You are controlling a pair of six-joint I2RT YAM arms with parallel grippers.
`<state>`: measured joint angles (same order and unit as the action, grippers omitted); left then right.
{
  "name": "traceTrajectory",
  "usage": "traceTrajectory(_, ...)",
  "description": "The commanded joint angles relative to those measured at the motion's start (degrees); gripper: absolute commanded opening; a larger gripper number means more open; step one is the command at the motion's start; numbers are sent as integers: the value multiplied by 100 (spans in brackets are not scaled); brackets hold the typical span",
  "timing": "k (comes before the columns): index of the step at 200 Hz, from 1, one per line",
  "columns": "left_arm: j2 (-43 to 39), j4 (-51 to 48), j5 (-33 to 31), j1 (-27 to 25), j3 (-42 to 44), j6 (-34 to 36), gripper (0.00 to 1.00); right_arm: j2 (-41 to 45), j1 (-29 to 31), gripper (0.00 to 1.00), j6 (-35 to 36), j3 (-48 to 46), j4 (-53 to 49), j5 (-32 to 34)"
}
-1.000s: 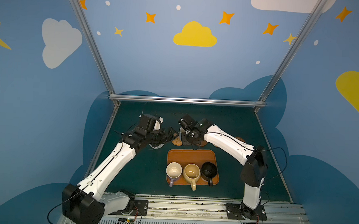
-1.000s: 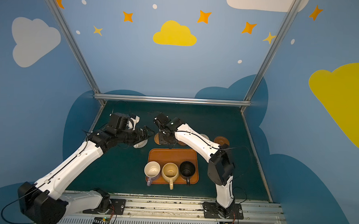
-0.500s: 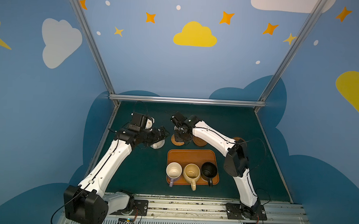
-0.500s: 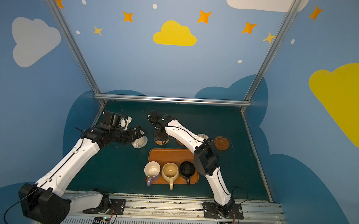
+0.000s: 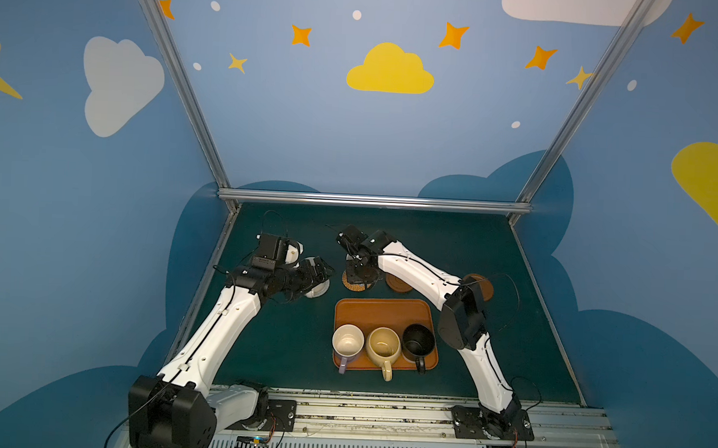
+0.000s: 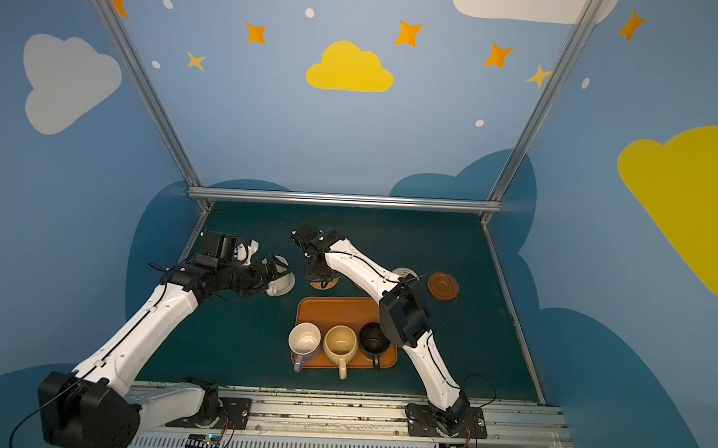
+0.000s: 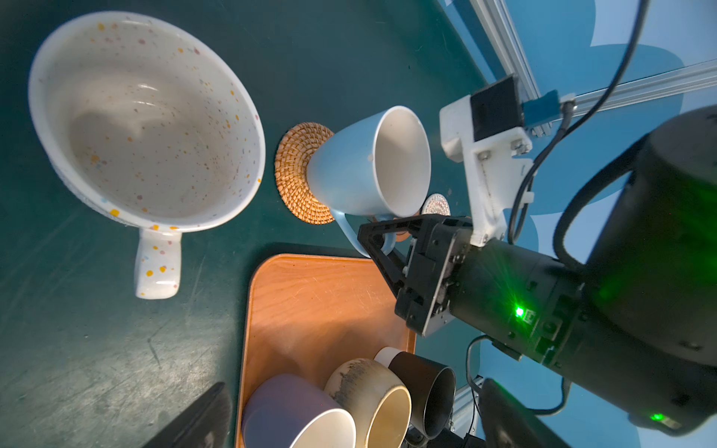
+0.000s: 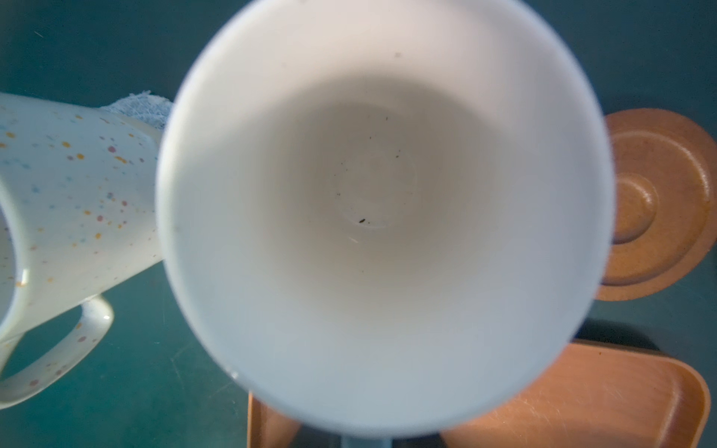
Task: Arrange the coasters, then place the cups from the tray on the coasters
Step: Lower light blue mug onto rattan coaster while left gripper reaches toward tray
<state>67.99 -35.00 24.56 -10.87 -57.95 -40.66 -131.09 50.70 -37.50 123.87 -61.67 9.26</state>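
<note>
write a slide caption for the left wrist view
Right pincer grips the light blue mug by its handle at the rattan coaster, speckled mug beside it

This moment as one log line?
right gripper: shut on light blue cup at rattan coaster; left gripper: open by speckled cup; tray: three cups

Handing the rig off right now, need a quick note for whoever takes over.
Left gripper open, by the speckled white cup, set on the grey-white woven coaster.
Right gripper shut on the handle of the light blue cup, which is at the tan rattan coaster, not yet released.
The tray holds lavender cup, yellow-beige cup, black cup.
Bare: wooden coaster, second wooden coaster, rope coaster.
Left: release blue cup, place three cups.
</note>
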Motion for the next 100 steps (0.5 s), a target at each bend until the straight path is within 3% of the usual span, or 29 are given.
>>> traceTrajectory(1, -169, 73, 37, 25, 100, -34, 99, -34, 9, 0, -53, 238, 22, 221)
traceTrajectory(65, -160, 124, 57, 33, 192, -77, 99, -146, 54, 0, -98, 98, 59, 125)
traceTrajectory(100, -215, 151, 66, 37, 266, -96, 99, 32, 133, 0, -148, -416, 236, 180)
